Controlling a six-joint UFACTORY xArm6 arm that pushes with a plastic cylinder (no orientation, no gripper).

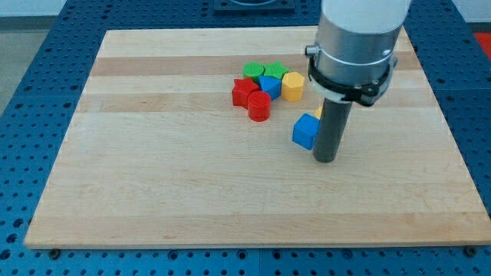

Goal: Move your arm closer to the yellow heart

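My tip rests on the wooden board, right of centre. A blue cube touches the rod's left side just above the tip. A small yellow sliver shows at the rod's left edge, above the blue cube; the rod hides most of it, so its shape cannot be made out. A yellow block, roughly hexagonal, lies to the upper left of the tip. No heart shape is clearly visible.
A cluster lies left of the yellow block: two green blocks, a blue block, a red star and a red cylinder. The arm's grey body hangs over the board's upper right.
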